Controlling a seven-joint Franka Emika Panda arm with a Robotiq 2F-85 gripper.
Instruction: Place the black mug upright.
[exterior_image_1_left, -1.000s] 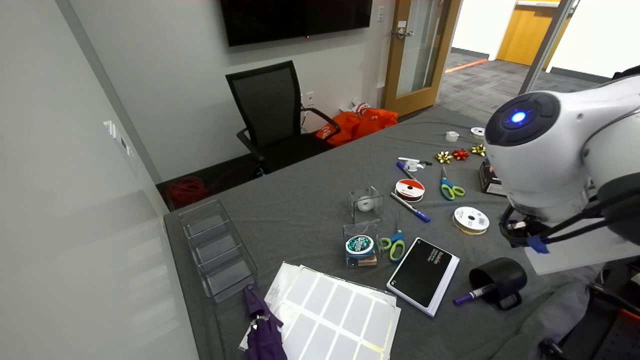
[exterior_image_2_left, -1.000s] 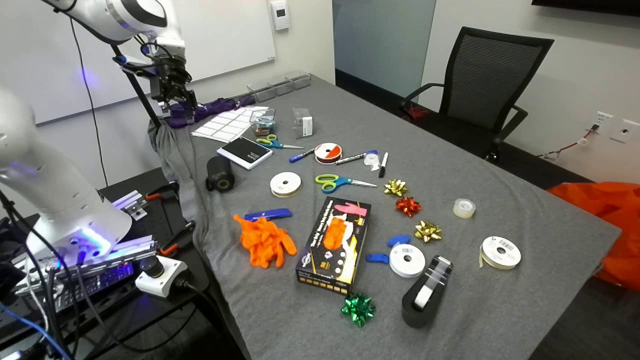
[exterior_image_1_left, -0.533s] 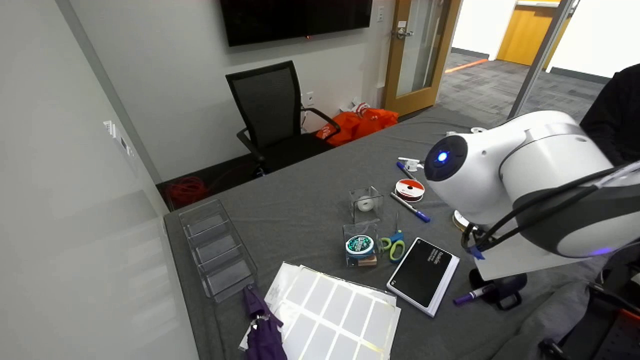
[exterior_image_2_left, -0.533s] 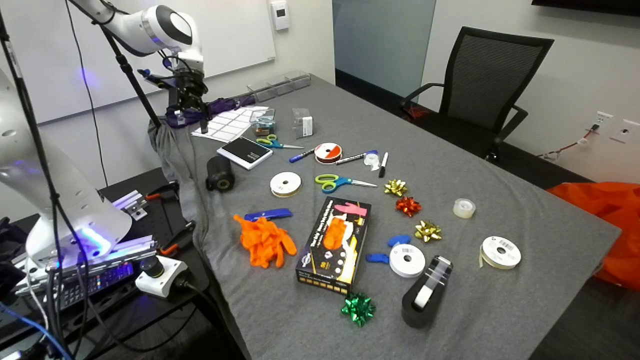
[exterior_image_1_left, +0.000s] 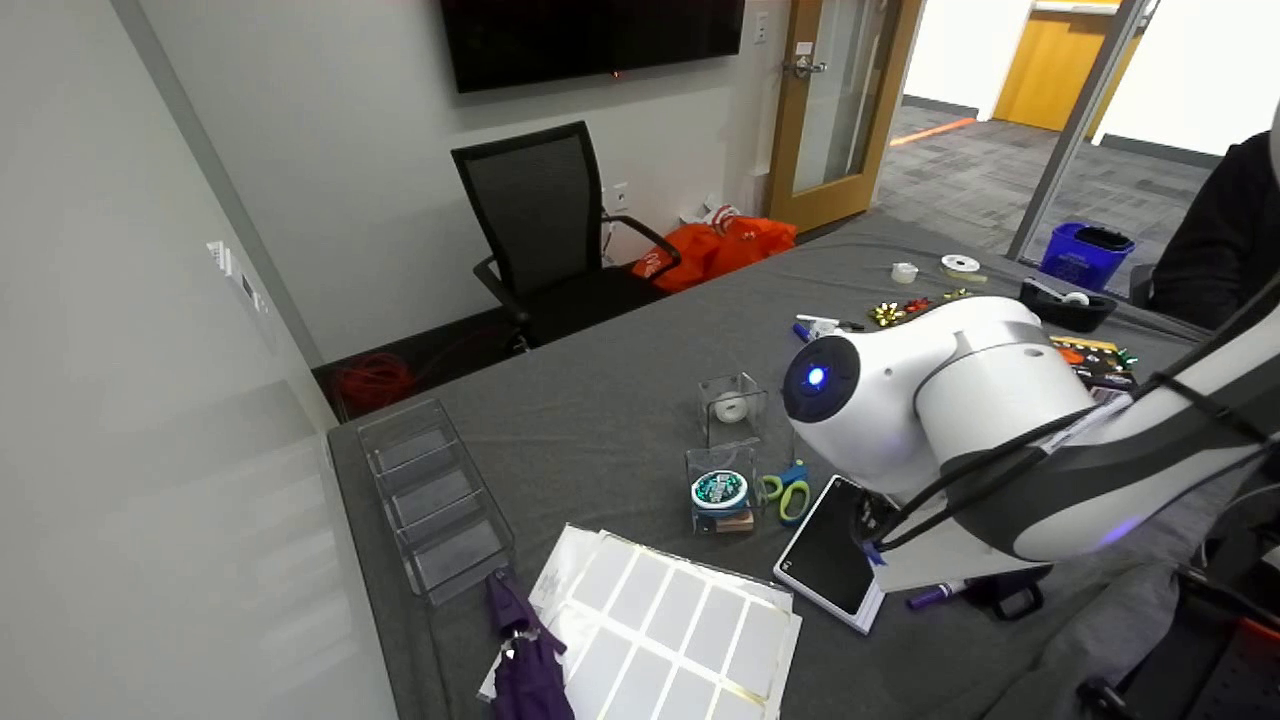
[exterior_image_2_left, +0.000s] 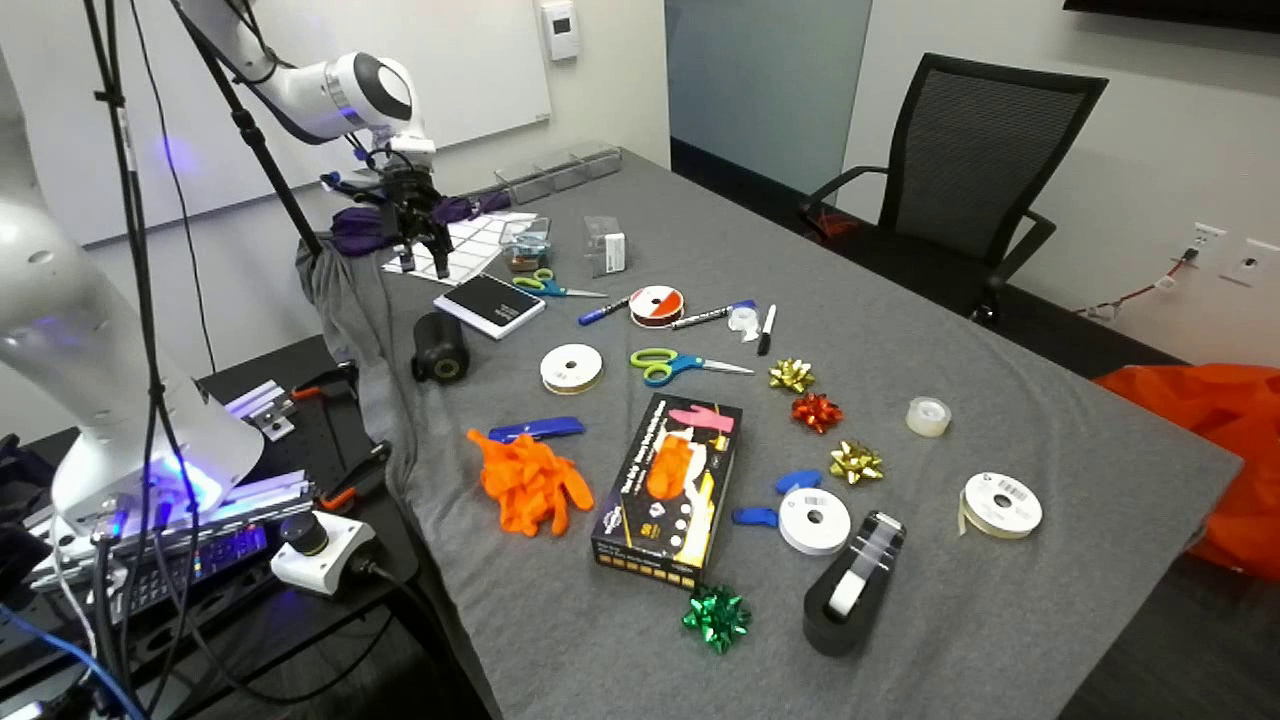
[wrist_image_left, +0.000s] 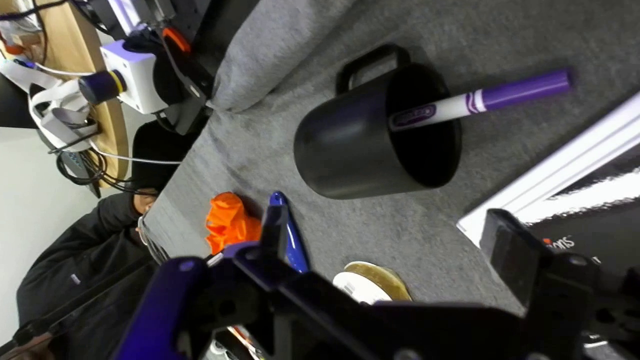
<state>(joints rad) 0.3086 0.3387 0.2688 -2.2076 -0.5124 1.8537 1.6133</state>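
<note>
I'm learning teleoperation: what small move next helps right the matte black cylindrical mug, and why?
I'd probably ease the open black two-fingered claw toward the mug. The wrist view shows the mug on its side beyond the spread jaws, a purple-capped white marker protruding from its mouth; righting it likely needs a grip.

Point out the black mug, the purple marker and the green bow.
Black mug (wrist_image_left: 352, 142): wrist view, on the outer side wall.
Purple marker (wrist_image_left: 500, 96): wrist view, on the purple section.
Green bow (exterior_image_2_left: 717, 617): in an exterior view, on its shiny loops.
</note>
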